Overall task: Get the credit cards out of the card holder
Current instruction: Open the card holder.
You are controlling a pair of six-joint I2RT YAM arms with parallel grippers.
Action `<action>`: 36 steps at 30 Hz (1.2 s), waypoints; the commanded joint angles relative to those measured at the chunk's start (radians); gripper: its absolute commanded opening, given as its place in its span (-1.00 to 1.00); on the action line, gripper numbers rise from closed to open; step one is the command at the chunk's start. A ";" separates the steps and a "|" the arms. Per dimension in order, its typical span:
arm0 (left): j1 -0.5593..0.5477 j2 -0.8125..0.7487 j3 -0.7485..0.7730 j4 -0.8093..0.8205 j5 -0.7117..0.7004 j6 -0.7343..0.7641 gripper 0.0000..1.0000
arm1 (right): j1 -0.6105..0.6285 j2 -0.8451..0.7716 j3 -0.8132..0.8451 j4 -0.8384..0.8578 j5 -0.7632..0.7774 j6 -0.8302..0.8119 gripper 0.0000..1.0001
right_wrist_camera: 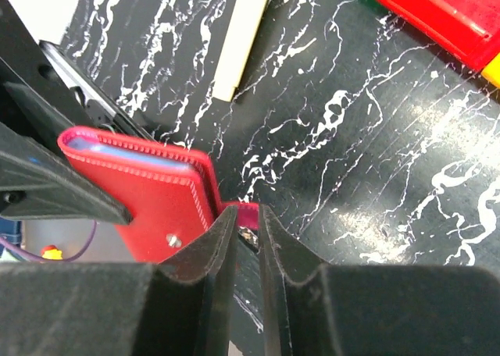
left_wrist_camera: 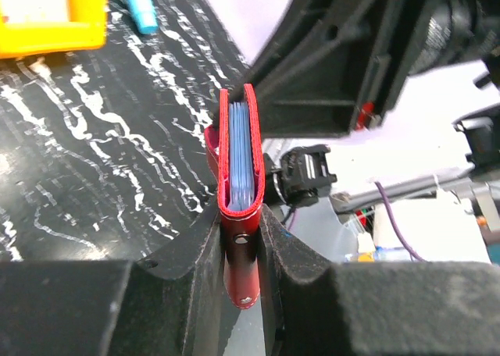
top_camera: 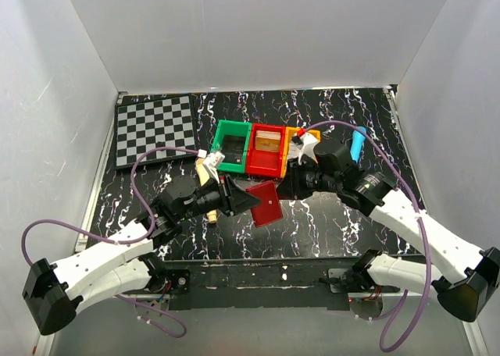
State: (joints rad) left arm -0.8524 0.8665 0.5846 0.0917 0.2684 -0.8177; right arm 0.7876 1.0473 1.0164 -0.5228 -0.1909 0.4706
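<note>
The dark-red card holder hangs above the table between both arms. My left gripper is shut on it. In the left wrist view the card holder stands edge-on between my fingers, with the pale-blue credit cards tucked inside and its snap tab hanging down. My right gripper meets the holder's far corner. In the right wrist view the card holder is to the left, and a dark-red flap of it sits loose between the fingers of my narrow right gripper.
Green, red and yellow bins stand in a row behind the holder. A checkerboard lies at the back left. A blue marker lies to the right of the bins, and a cream stick lies below the green bin.
</note>
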 commanded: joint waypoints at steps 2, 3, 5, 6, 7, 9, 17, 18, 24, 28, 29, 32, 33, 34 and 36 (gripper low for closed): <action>0.030 -0.017 -0.043 0.314 0.247 0.025 -1.00 | -0.040 -0.044 -0.019 0.064 -0.093 0.022 -0.49; 0.036 -0.008 -0.048 0.354 0.279 0.022 -1.00 | -0.042 -0.052 -0.025 0.070 -0.108 0.022 -0.47; 0.052 0.012 -0.052 0.434 0.359 0.008 -1.00 | -0.044 -0.061 -0.032 0.082 -0.140 0.025 -0.44; 0.061 0.028 -0.054 0.477 0.392 -0.004 -1.00 | -0.047 -0.069 -0.036 0.087 -0.150 0.031 -0.43; 0.075 0.037 -0.060 0.518 0.426 -0.021 -1.00 | -0.045 -0.073 -0.038 0.089 -0.157 0.034 -0.42; 0.104 0.063 -0.078 0.632 0.485 -0.070 -1.00 | -0.048 -0.089 -0.039 0.086 -0.163 0.036 -0.41; 0.211 0.181 -0.089 0.905 0.685 -0.211 -1.00 | -0.091 -0.204 -0.023 0.017 -0.093 0.040 -0.10; 0.217 0.201 -0.082 0.939 0.709 -0.230 -1.00 | -0.096 -0.211 -0.012 0.003 -0.090 0.039 -0.03; 0.237 0.279 -0.051 1.043 0.785 -0.293 -1.00 | -0.108 -0.260 0.045 0.018 -0.134 0.056 0.34; 0.239 0.304 -0.046 1.088 0.795 -0.320 -1.00 | -0.108 -0.254 0.057 0.049 -0.189 0.085 0.31; 0.239 0.308 -0.046 1.100 0.796 -0.328 -1.00 | -0.108 -0.245 0.060 0.049 -0.197 0.085 0.28; 0.240 0.318 -0.042 1.116 0.798 -0.345 -1.00 | -0.106 -0.224 0.065 0.018 -0.223 0.071 0.21; 0.240 0.316 -0.040 1.111 0.796 -0.344 -1.00 | -0.106 -0.219 0.062 0.020 -0.245 0.066 0.19; 0.240 0.315 -0.039 1.103 0.796 -0.340 -1.00 | -0.106 -0.219 0.057 0.020 -0.267 0.062 0.19; 0.240 0.310 -0.035 1.079 0.795 -0.324 -1.00 | -0.108 -0.216 0.051 0.020 -0.298 0.054 0.19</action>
State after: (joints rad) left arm -0.6170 1.1912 0.5072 1.1461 1.0523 -1.1393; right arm 0.6827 0.8268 1.0451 -0.5217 -0.3954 0.5426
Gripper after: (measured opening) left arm 0.184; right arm 0.598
